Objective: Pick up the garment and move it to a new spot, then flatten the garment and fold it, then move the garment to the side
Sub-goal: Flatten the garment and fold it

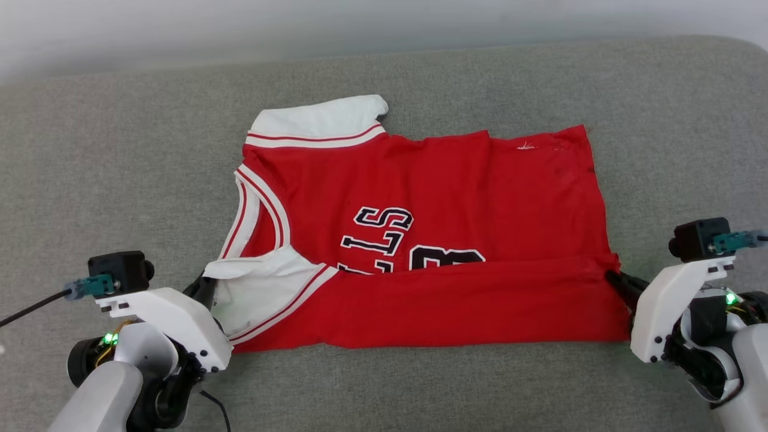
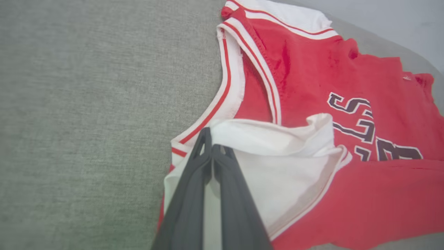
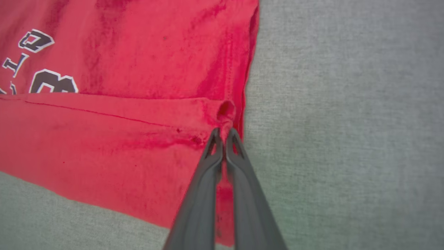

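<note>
A grey, coarsely woven padded surface (image 1: 120, 150) is filling the scene, with a pale wall (image 1: 180, 24) running behind its far edge. The garment (image 1: 468, 198) is lying across the middle of it, neck to the left and hem to the right, its soft red knit spreading flat and mostly smooth. Its near edge is lying turned over the body as a long band (image 1: 468, 306), covering the lower part of the black, white-outlined lettering (image 1: 384, 231), which reads as a lengthwise fold being laid. The left gripper (image 2: 211, 146) is pinching the near white sleeve (image 2: 277, 166) with its jaws fully closed. The right gripper (image 3: 224, 133) is likewise clamping a puckered knot of red cloth at the band's right end. Holding both ends is probably keeping the fold straight.
</note>
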You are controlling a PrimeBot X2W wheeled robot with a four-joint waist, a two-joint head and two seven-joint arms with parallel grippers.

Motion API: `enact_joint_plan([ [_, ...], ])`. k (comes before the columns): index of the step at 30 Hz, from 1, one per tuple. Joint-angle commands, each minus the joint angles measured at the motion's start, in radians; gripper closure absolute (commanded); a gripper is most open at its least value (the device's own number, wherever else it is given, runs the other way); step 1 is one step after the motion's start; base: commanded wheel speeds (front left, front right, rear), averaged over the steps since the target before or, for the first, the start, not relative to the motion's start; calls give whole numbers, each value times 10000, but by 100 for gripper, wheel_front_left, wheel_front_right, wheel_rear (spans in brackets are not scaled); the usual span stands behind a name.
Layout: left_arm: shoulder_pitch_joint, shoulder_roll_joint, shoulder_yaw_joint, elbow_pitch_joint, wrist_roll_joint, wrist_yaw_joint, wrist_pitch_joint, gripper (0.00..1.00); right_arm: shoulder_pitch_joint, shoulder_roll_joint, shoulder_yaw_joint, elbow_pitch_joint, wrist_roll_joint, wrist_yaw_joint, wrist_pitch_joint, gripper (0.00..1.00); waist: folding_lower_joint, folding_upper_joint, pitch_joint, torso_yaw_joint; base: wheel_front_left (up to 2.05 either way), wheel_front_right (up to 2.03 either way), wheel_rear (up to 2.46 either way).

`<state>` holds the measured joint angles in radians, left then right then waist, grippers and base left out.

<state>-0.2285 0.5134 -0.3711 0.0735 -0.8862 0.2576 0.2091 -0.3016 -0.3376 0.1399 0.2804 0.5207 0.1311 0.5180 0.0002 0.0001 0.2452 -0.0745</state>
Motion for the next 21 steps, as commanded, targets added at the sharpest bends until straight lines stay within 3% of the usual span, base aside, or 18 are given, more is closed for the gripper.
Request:
enact_joint_plan([
  [1, -209, -67, -25, 269, -68, -134, 41, 100, -236, 41, 140, 169, 27, -7, -92, 100, -2, -1, 194, -62, 0, 0, 0],
  [2, -329, -115, -94, 507, -81, -276, 59, 100, -341, 34, 287, 327, 31, -7, -182, 99, -2, -1, 245, -69, 0, 0, 0],
  [4, -520, -233, -209, 995, -184, -579, 115, 100, -498, -2, 584, 663, 89, -7, -351, 60, -2, -1, 294, -76, 0, 0, 0],
  [5, -622, -267, -239, 1203, -192, -698, 66, 73, -547, -25, 757, 818, 145, -7, -434, 0, -2, -1, 310, -76, 0, 0, 0],
  [6, -706, -343, -239, 1411, -240, -804, -5, 35, -580, -9, 876, 960, 271, -7, -522, 0, -2, -1, 313, -71, 0, 0, 0],
  [7, -763, -425, -255, 1576, -267, -898, -34, 9, -613, -55, 989, 1072, 280, -7, -625, 0, -2, -1, 304, -63, 0, 0, 0],
  [8, -813, -490, -256, 1737, -303, -961, -105, 0, -631, -137, 1104, 1154, 272, -9, -777, 0, -2, -1, 280, -47, 0, 0, 0],
  [14, -867, -627, -83, 2358, -503, -1257, -485, 0, -482, -395, 1421, 1179, 112, -7, -2384, 0, -2, -1, -107, -37, 0, 0, 0],
  [16, -833, -596, -15, 2400, -569, -1355, -554, 0, -344, -196, 1357, 1156, 143, -7, -3175, 0, -2, -1, -305, -67, 0, 0, 0],
  [21, -645, -227, 4, 2127, -500, -1307, -363, 0, -41, -198, 1296, 932, -818, -7, -5184, 0, -2, -1, -961, -184, 0, 0, 0],
])
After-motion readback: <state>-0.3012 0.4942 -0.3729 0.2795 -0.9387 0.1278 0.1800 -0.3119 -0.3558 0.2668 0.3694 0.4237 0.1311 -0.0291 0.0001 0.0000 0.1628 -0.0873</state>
